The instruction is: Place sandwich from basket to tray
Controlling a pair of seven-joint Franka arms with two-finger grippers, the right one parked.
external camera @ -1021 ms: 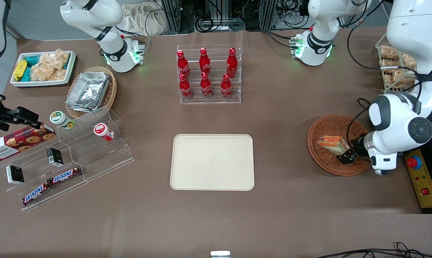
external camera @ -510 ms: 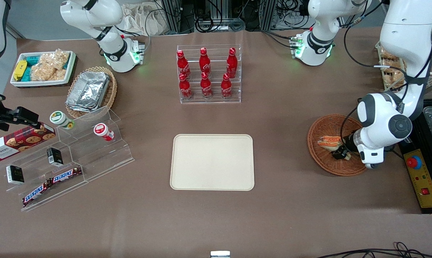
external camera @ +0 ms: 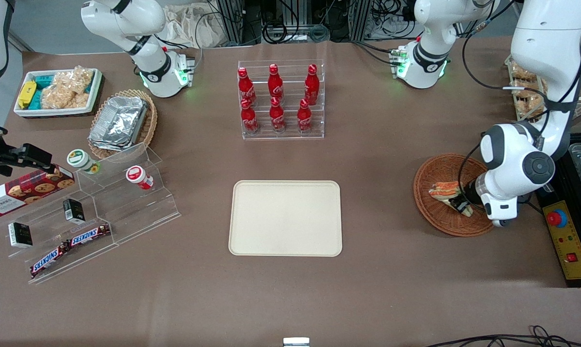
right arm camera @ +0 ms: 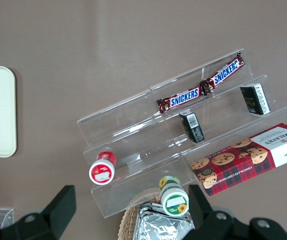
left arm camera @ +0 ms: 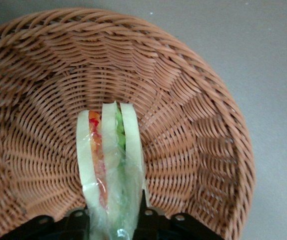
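Front view first: as you look across, you see the tray [external camera: 285, 218] in the middle of the desk [external camera: 290, 299] with nothing on it. Then comes the basket [external camera: 452, 194], toward the working arm's end. The sandwich [external camera: 445, 189] sits inside it. Your hand [external camera: 460, 203] is down in the basket, its two fingers closed on one end of the sandwich. I think the grab is done. You must now lift it, carry it to the tray and let go.
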